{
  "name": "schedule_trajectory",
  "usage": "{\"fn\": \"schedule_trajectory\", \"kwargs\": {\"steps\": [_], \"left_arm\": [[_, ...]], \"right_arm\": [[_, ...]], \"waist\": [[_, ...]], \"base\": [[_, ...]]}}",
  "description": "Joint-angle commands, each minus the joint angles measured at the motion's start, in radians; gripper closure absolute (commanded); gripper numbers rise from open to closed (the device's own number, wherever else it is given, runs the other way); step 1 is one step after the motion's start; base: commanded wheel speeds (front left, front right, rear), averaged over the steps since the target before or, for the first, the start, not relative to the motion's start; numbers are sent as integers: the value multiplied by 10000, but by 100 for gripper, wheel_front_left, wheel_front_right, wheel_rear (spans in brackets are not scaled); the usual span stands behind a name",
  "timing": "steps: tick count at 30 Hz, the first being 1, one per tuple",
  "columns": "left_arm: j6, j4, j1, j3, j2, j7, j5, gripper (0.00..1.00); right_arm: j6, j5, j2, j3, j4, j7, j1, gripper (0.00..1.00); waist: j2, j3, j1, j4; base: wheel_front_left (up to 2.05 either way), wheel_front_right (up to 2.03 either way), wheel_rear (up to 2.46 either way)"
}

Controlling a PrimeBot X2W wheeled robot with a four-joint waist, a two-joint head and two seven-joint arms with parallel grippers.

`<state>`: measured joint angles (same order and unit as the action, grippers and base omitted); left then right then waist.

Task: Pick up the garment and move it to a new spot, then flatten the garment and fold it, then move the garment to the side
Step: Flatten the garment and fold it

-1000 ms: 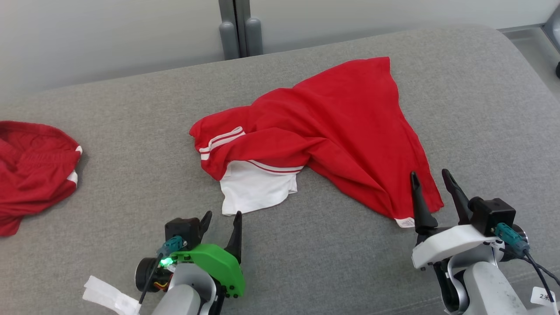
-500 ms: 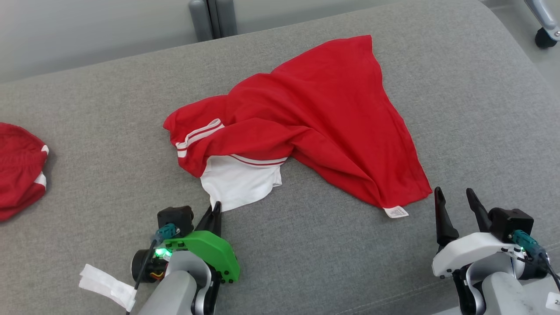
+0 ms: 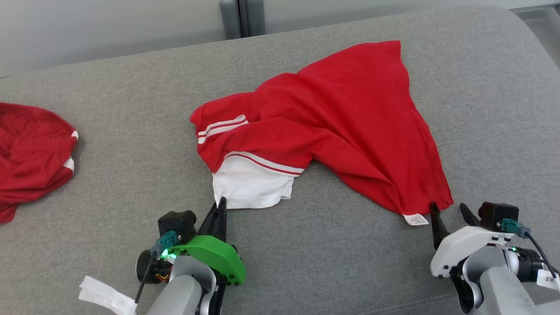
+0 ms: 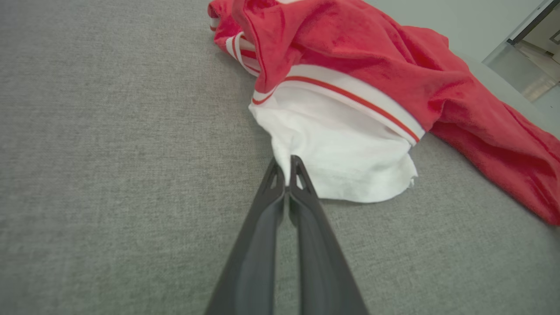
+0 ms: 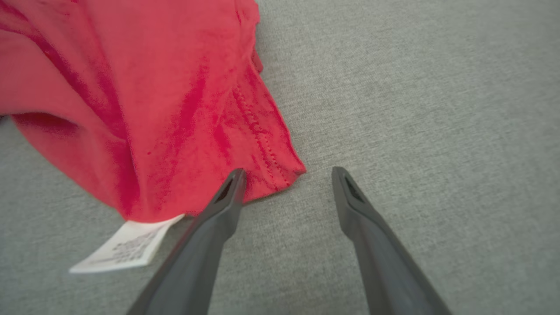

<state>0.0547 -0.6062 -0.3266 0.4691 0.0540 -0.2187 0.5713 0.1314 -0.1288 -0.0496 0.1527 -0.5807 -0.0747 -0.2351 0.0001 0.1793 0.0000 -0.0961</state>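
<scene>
In the head view, the red garment (image 3: 350, 118), trimmed with white stripes and a white panel, lies rumpled across the middle of the grey cushion (image 3: 109, 100). A second red garment (image 3: 30, 162) lies well apart at the left. In the left wrist view, the left gripper (image 4: 288, 164) is pinched closed on the white panel's near edge. In the right wrist view, the right gripper (image 5: 288, 173) stands wide, one fingertip at the red hem corner, beside a white label (image 5: 127, 247).
</scene>
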Motion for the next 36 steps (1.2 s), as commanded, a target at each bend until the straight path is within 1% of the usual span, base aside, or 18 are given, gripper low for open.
{"fn": "schedule_trajectory", "kwargs": {"steps": [1,3,4,5,8,10,18,21,24,28,31,34,36], "left_arm": [[67,114,164,8,99,-63,69,100],[105,285,267,1,129,-68,101,100],[133,354,304,-5,147,-73,112,100],[170,428,344,-9,161,-76,115,100],[214,606,441,-31,206,-81,108,100],[256,726,492,-45,238,-85,139,100],[370,1435,487,-165,464,-155,122,100],[432,1971,455,-344,583,-231,109,100],[391,2697,504,-617,672,-293,319,100],[504,4095,522,-932,935,-304,400,100],[656,5515,527,-1177,1244,-213,370,100],[839,7074,450,-1471,1473,23,491,100],[1006,8225,269,-1674,1780,266,333,100]], "right_arm": [[-15,-58,-19,-64,-142,169,-148,0],[-15,-201,-15,-257,-332,437,-227,1],[-13,-281,-15,-331,-383,494,-255,22],[-13,-338,-8,-401,-436,576,-281,52],[-13,-654,3,-589,-541,738,-345,76],[-13,-787,-2,-643,-543,757,-385,99],[-13,-1375,-21,-662,38,124,-743,100],[-13,-1662,-61,-656,562,-136,-849,100],[-13,-2023,-175,-683,1268,-282,-861,100],[-13,-2347,-398,-625,2799,-744,-715,100],[-13,-2473,-489,-405,4272,-942,-480,100],[-13,-2436,-497,-212,5778,-844,-298,100],[-13,-2345,-492,-104,6858,-701,-172,100]], "waist": [[-1,-14,0,130],[-1,-22,0,209],[-1,-25,0,232],[-1,-33,0,258],[-1,-57,0,300],[-1,-75,0,307],[-1,-279,0,230],[-1,-480,0,194],[-1,-720,0,168],[-1,-1076,0,149],[-1,-1345,0,129],[-1,-1551,0,102],[-1,-1664,0,65]], "base": [[0,0,0],[0,0,0],[0,0,0],[0,0,0],[0,0,0],[0,0,0],[0,0,0],[0,0,0],[0,0,0],[0,0,0],[0,0,0],[0,0,0],[0,0,0]]}}
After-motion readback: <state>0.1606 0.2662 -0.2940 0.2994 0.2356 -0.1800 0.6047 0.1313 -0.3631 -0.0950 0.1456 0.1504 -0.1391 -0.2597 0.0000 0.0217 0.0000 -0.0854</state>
